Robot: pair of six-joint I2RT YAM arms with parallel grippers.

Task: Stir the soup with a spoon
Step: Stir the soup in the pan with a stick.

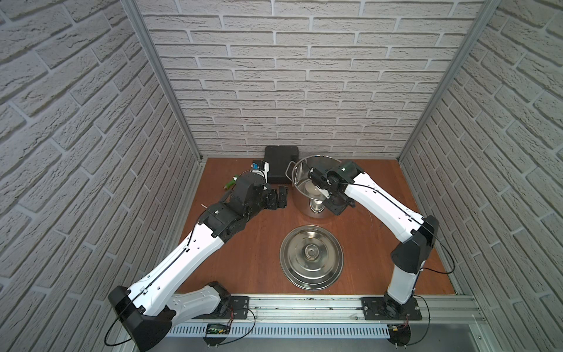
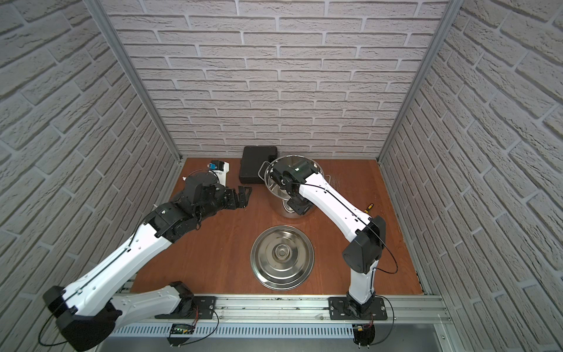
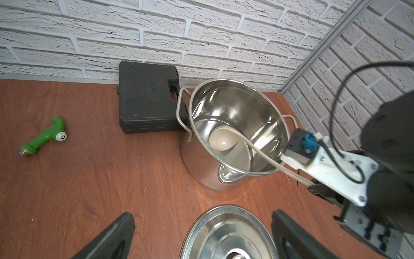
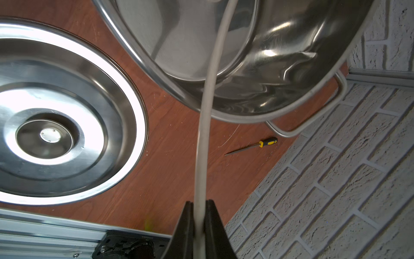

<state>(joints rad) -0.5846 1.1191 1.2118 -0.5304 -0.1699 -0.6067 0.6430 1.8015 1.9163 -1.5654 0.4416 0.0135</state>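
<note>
On the table (image 1: pixel 256 259), the ladle (image 3: pixel 220 141) lies in the stockpot (image 3: pixel 235 105), its handle crossing the rim at 5 o'clock. Around the stockpot: lid (image 1: pixel 311 256) at 6 o'clock, tool case (image 1: pixel 278 161) just beside at 10, hose nozzle (image 3: pixel 44 139) at 9, screwdriver (image 2: pixel 369 206) at 4.

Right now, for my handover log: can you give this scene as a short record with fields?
pot: upright, uncovered, no liquid seen
ladle: bowl inside pot, handle over rim
right gripper: shut on ladle handle
left gripper: open, empty, apart from pot
lid: lying in front of pot
clutter: case, green fitting, screwdriver
</note>
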